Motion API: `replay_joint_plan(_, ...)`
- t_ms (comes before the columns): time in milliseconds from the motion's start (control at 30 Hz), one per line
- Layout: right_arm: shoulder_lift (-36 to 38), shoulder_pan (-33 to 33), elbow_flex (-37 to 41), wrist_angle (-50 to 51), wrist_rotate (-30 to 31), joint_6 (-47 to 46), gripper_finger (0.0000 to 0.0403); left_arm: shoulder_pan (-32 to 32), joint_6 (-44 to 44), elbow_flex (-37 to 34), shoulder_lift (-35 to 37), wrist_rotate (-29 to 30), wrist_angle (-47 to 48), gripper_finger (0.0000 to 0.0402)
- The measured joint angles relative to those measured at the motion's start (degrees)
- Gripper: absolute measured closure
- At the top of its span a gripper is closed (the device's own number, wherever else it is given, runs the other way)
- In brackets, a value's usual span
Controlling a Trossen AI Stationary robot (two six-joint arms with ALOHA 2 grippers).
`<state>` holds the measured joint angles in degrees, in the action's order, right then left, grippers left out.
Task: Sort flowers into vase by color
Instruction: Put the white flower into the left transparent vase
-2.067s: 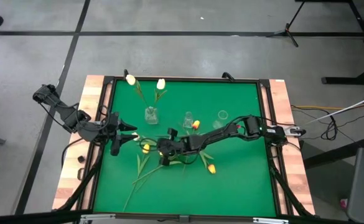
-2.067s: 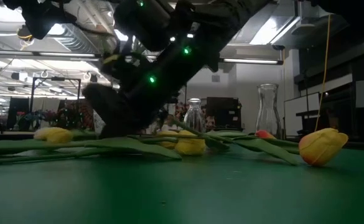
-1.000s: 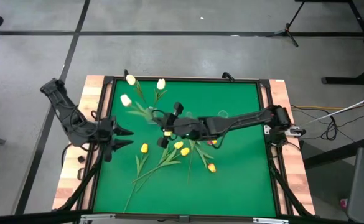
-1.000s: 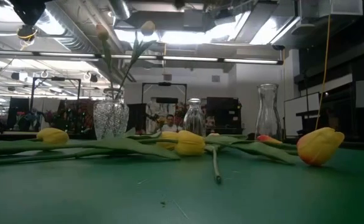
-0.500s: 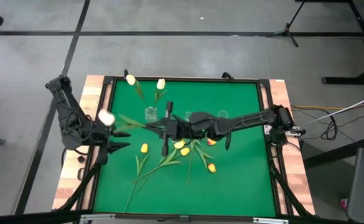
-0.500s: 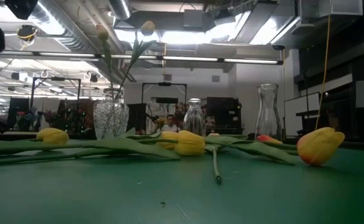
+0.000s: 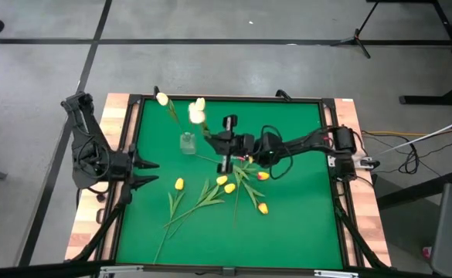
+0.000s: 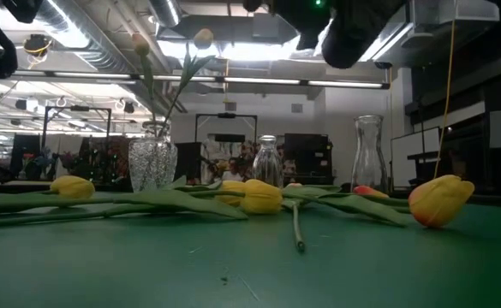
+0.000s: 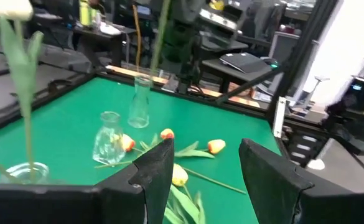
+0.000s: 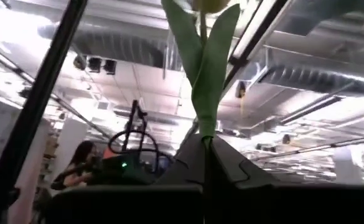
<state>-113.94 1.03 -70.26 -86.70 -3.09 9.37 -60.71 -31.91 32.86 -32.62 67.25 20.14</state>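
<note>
Since half a second ago the white tulip (image 7: 197, 116) has swung from the table's left edge to just above the cut-glass vase (image 7: 187, 143), carried upright for insertion. The right gripper (image 7: 227, 145) has its fingers closed on the stem, beside that vase. Two white tulips (image 7: 162, 99) already stand there, crowding the mouth. Yellow tulips (image 7: 226, 184) lie nearer than the vase. The left gripper (image 7: 147, 171) waits, fingers spread, left of it.
</note>
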Motion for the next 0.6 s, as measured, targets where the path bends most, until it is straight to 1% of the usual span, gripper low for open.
replay_joint_plan(67, -2.0, 0.0, -2.6, -0.8, -1.7, 0.0, 0.0402, 0.0, 0.9, 0.0, 0.0, 1.4, 0.0, 0.0223)
replay_joint_plan(167, -5.7, -1.0, -6.0, -0.5, -2.6, -0.3, 0.0402, 0.0, 1.1, 0.0, 0.0, 3.5, 0.0, 0.0223)
replay_joint_plan(300, -10.3, -2.9, -10.4, -3.3, -5.8, -5.2, 0.0402, 0.0, 1.0, 0.0, 0.0, 3.9, -0.1, 0.0223)
replay_joint_plan(400, -12.1, -3.5, -13.1, -3.3, -7.4, -7.9, 0.0402, 0.1, 1.0, 0.0, -0.7, 5.7, -0.2, 0.0223)
replay_joint_plan(600, -12.6, -3.2, -16.7, -3.5, -10.1, -6.8, 0.0402, 0.1, 0.7, 0.0, -3.9, 10.3, -0.3, 0.0223)
